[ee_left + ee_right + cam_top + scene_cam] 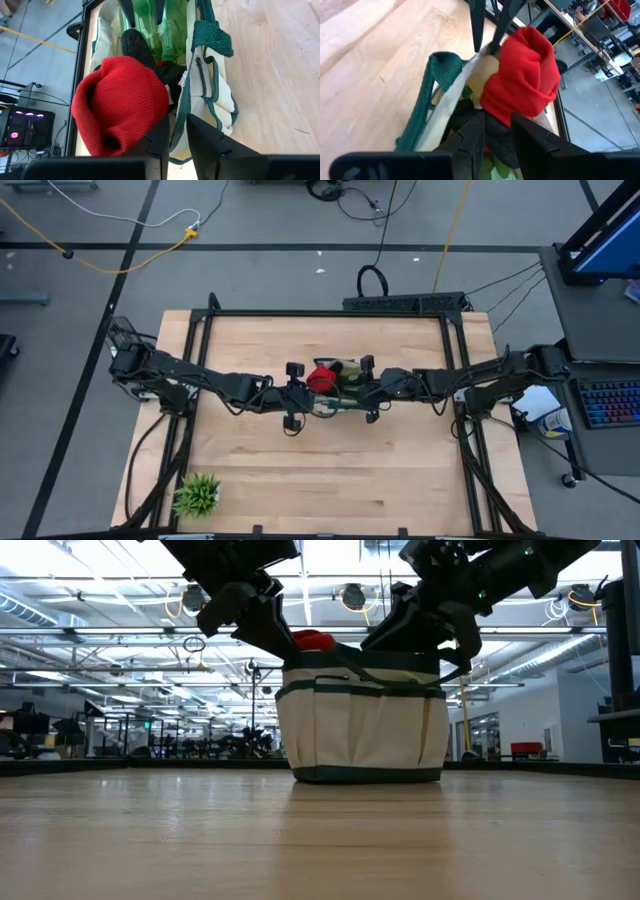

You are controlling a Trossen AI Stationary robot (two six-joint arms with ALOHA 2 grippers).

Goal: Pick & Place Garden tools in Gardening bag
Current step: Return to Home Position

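The cream gardening bag with green trim (365, 730) stands upright on its base at the table's middle (345, 366). A red-and-black glove (322, 378) sticks out of its open top, red cuff up (120, 105). Something green (167, 25) lies deeper in the bag. My left gripper (177, 137) is at the bag's left end, open around its rim. My right gripper (497, 132) reaches into the bag's top from the right, part open around the glove's black part. My left gripper's open fingers straddle the bag's green-trimmed rim (179, 125) at its left end, one finger inside the bag beside the glove and one outside. The fingers slant down from the table's left. The bag stays upright on the table. My right gripper has the glove's black part (496, 131) between its two fingers, just below the red cuff (525, 80). The fingers slant down from the table's right into the bag's mouth. The glove's lower part is in the bag and the cuff bulges above the rim.
A small potted green plant (197, 495) stands near the table's near left corner. A dark green loop handle (437, 75) hangs over the bag's side. Bare wood (330, 470) lies between the bag and the near edge.
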